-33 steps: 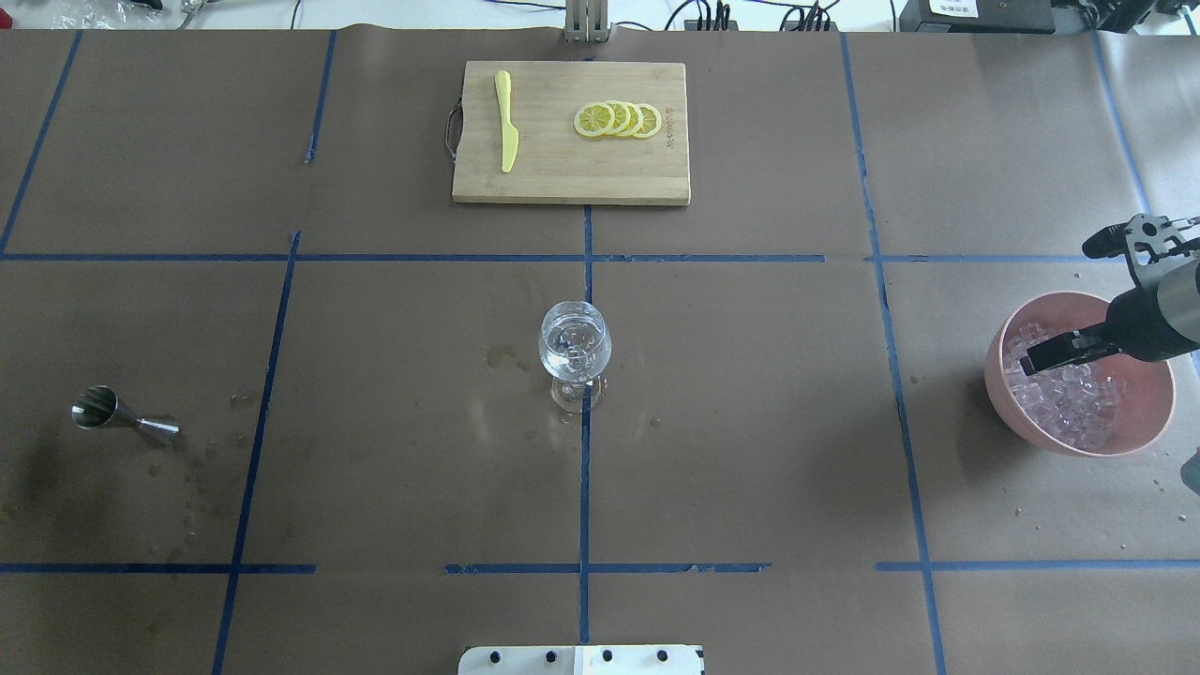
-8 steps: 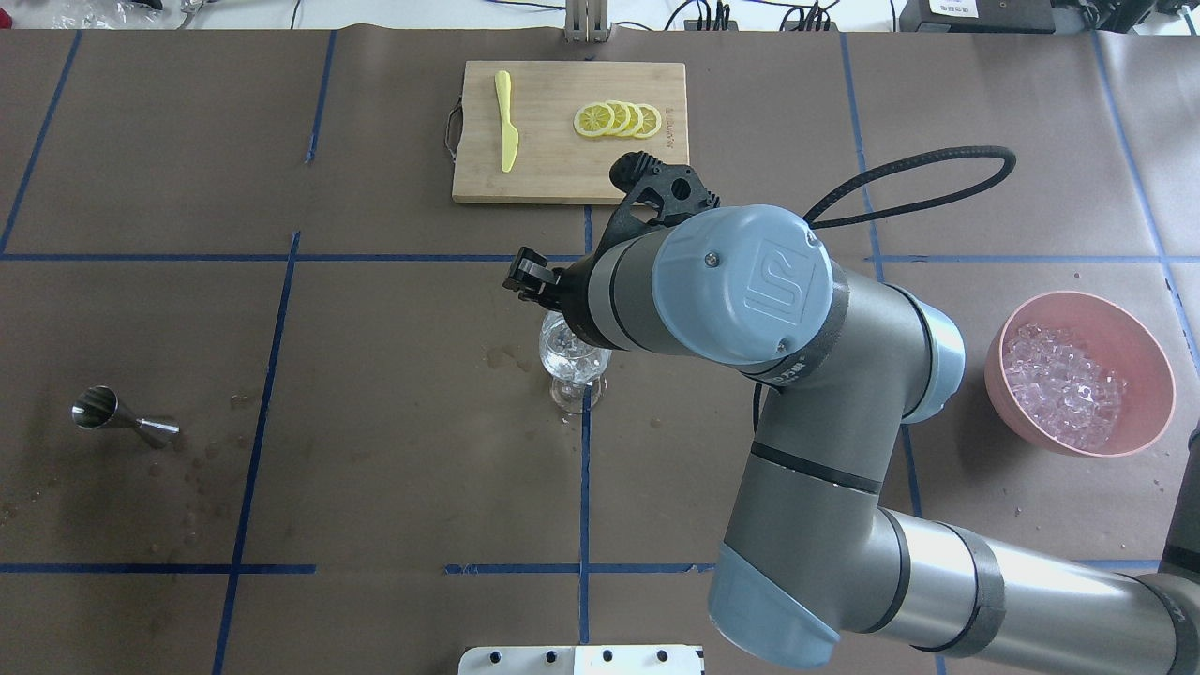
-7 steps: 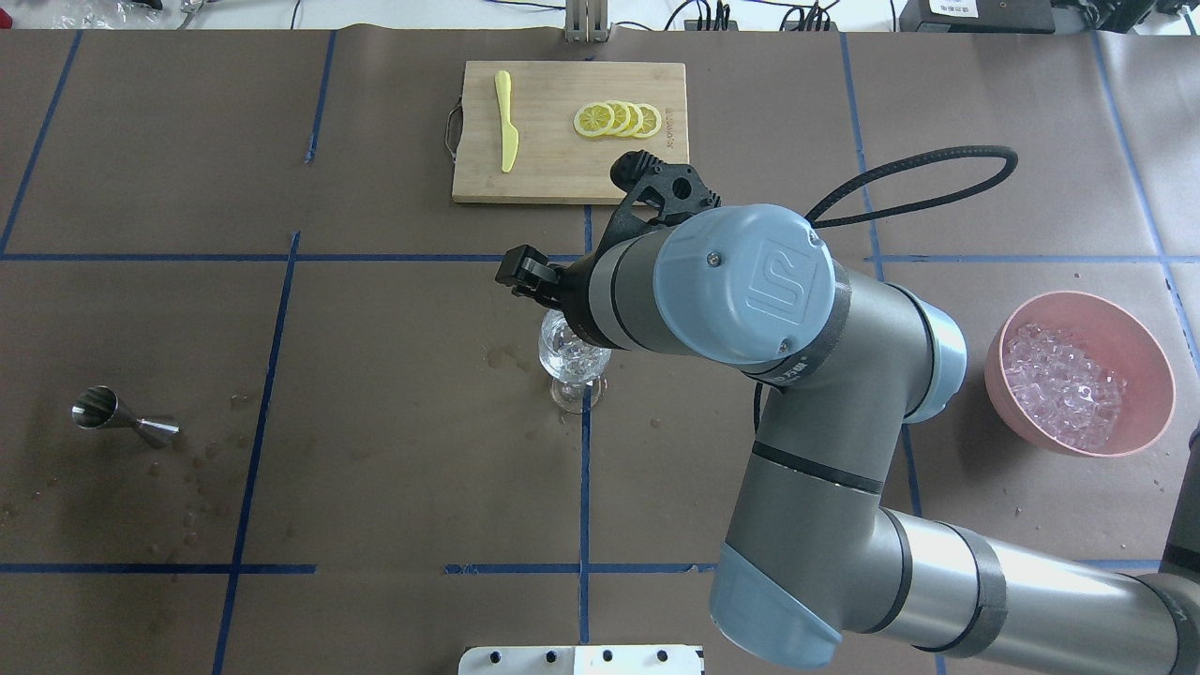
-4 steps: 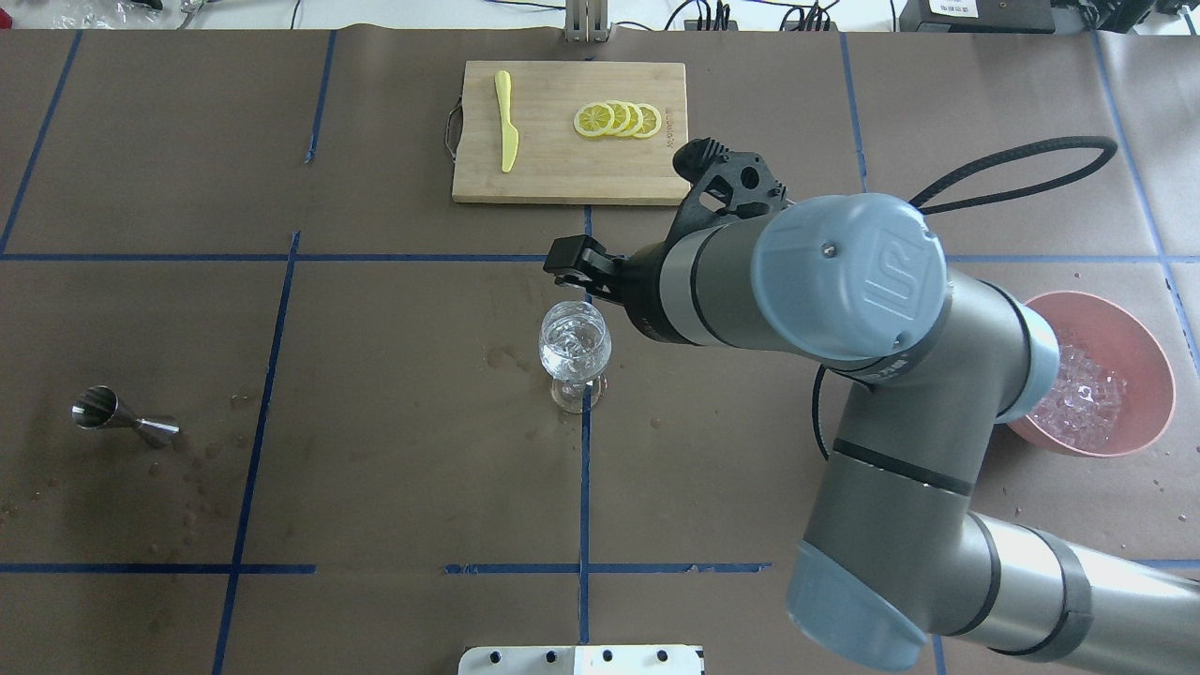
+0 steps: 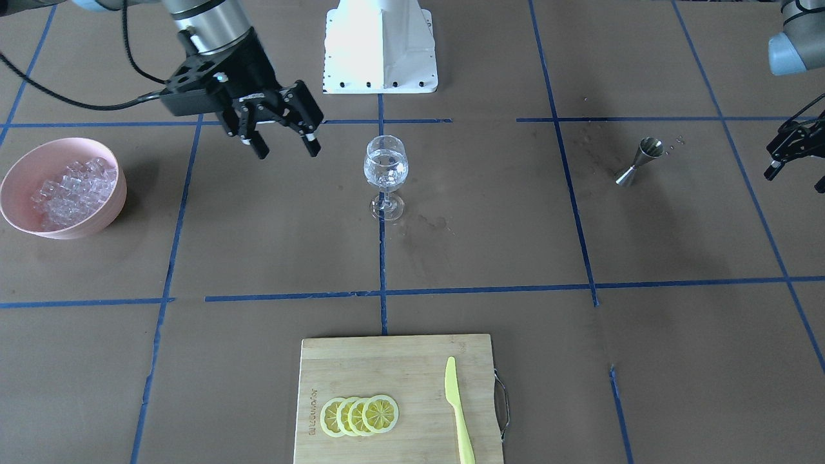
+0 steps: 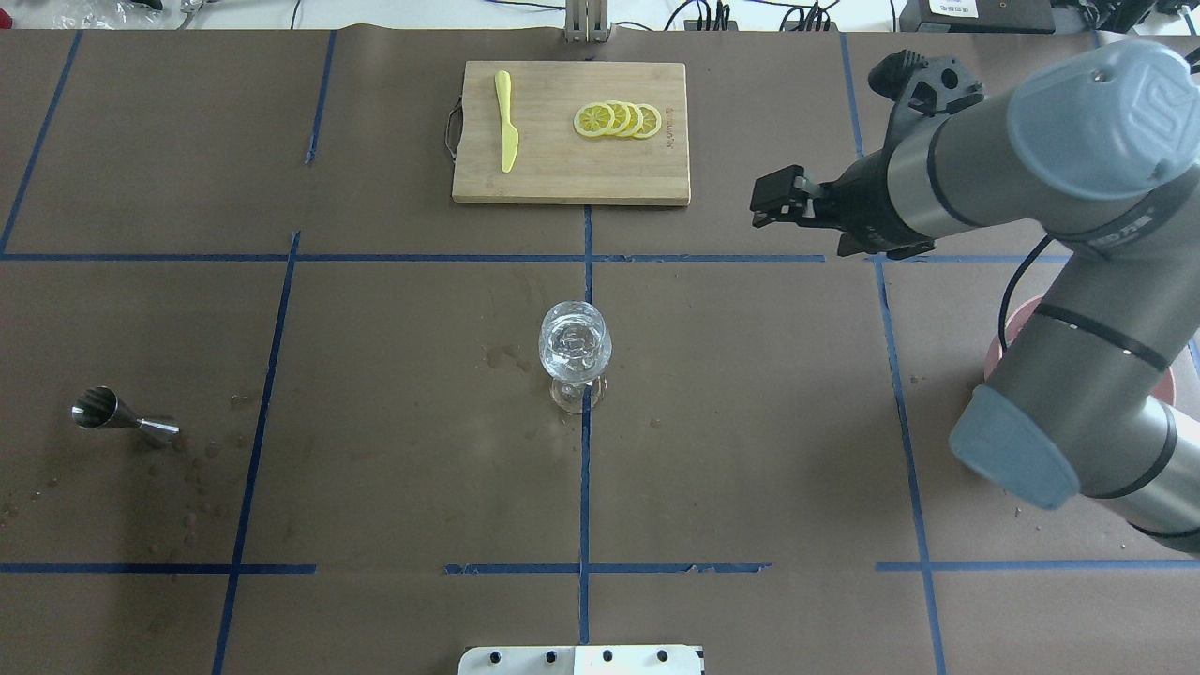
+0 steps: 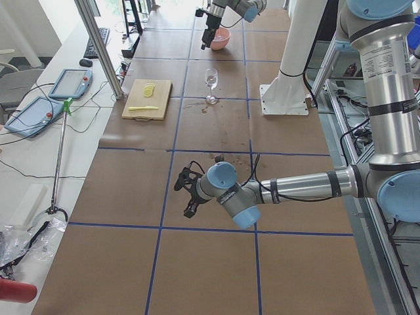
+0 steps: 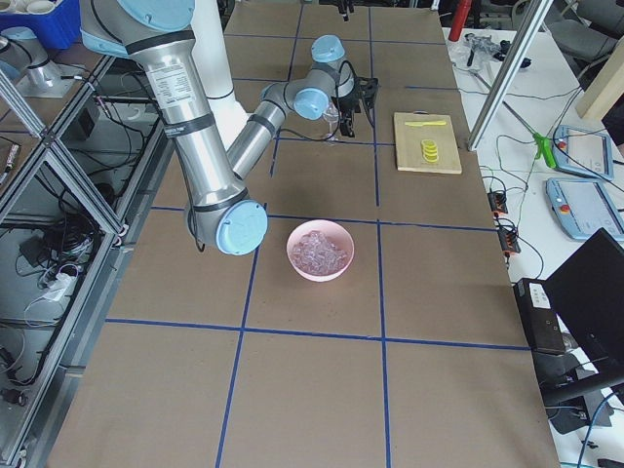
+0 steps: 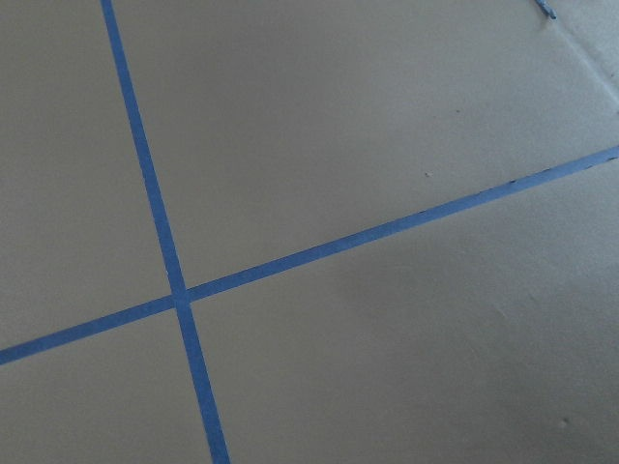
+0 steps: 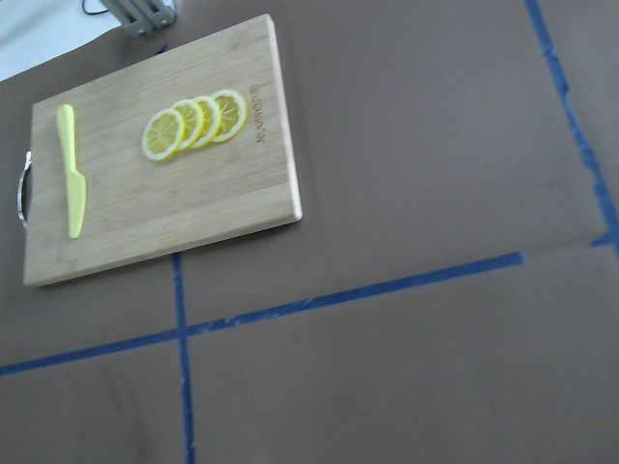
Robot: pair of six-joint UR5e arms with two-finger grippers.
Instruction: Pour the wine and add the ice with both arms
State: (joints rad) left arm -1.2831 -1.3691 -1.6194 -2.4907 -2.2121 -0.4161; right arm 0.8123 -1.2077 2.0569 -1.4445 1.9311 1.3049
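A clear wine glass [image 6: 575, 342] with glassy ice cubes in it stands at the table's middle, also in the front view [image 5: 385, 169]. No dark wine shows in it. A steel jigger [image 6: 122, 417] lies on its side at the left. The pink bowl [image 5: 19, 174] holds a heap of ice [image 5: 72, 187]; in the overhead view my right arm hides most of it. My right gripper [image 5: 287, 149] is open and empty, raised between the glass and the bowl, also in the overhead view [image 6: 771, 199]. My left gripper [image 5: 794, 174] hangs open beyond the jigger at the view's edge.
A wooden cutting board [image 6: 562, 173] at the far middle carries lemon slices [image 6: 619, 120] and a yellow knife [image 6: 506, 122]. The white pedestal [image 5: 380, 45] stands at the robot's side. Dark drops stain the paper around the jigger. Blue tape lines grid the table.
My right gripper was over the ice bowl, then above the glass with jaws opening; it has since swung back to the right and away from the glass, open and empty.
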